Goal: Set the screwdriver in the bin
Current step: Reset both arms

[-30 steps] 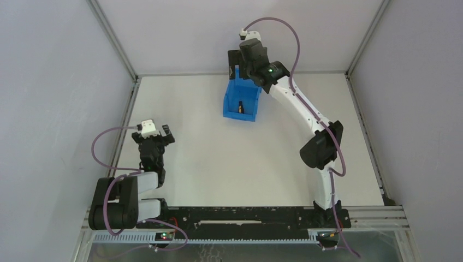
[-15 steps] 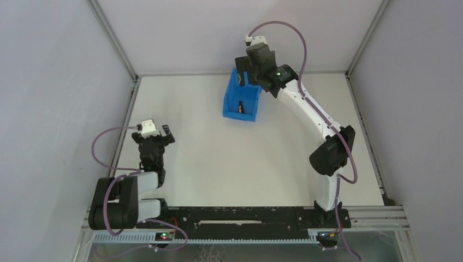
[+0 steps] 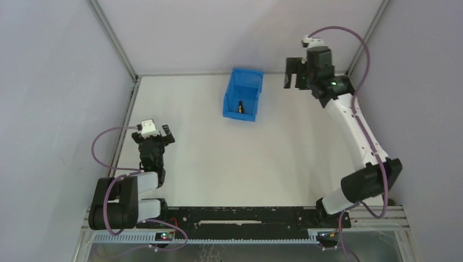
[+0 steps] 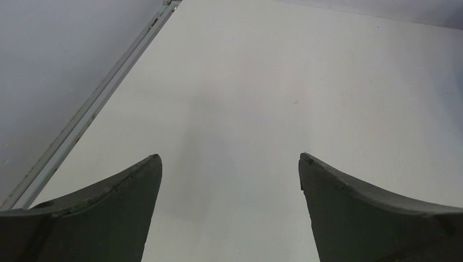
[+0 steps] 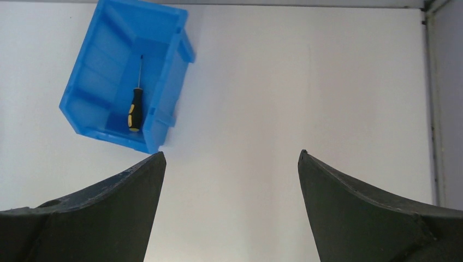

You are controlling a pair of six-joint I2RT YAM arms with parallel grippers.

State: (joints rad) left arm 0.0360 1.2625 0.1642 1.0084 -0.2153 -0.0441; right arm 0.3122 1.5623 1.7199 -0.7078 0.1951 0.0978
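The blue bin [image 3: 250, 82] stands at the back middle of the table. The screwdriver [image 3: 239, 106] lies inside it, black and yellow handle toward the lower front lip. In the right wrist view the bin [image 5: 95, 71] is at the upper left with the screwdriver [image 5: 135, 109] on its floor. My right gripper [image 3: 293, 73] is open and empty, raised to the right of the bin near the back wall; it also shows in the right wrist view [image 5: 230, 158]. My left gripper [image 3: 156, 135] is open and empty near the left edge, over bare table in the left wrist view [image 4: 229, 161].
Metal frame rails run along the left edge [image 3: 126, 117], the right edge [image 3: 364, 131] and the back of the white table. Grey walls enclose the cell. A black rail [image 3: 240, 215] holds both arm bases at the near edge.
My right arm has swung right and away from above the bin, which now stands fully uncovered with the screwdriver inside. The left arm has not moved.
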